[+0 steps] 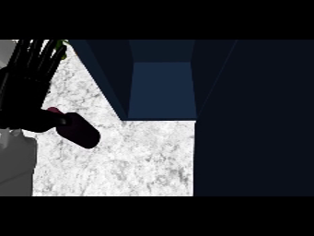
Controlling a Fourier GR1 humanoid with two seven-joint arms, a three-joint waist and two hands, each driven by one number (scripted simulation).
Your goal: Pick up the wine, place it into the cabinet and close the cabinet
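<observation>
**Left hand beside the wine, cabinet standing open**

From my remote station I see only one hand in the head view. It is the left hand (20,87), black, at the left side of the view, on top of its grey forearm (8,163) which comes in from the lower left corner. Its fingers (40,55) are straight and point up toward the far edge of the counter; they are not curled around anything. The thumb reaches to the right, and its tip seems to touch the wine.

The wine (79,131) is a dark red bottle. It stands upright on the white marble counter (139,161), just to the right of the hand, with its thick end pointing to the lower right of the view. A small pinkish part of it shows near the thumb. I cannot tell if the bottle rests fully on the counter or is lifted a little.

The cabinet (160,87) is dark blue and is in the upper middle of the view. Its inside is visible as a lighter blue space. A big dark panel (261,120) fills the right side of the view; it may be the cabinet door, but I cannot be sure. Some green leaves (61,46) show behind the fingertips.
</observation>
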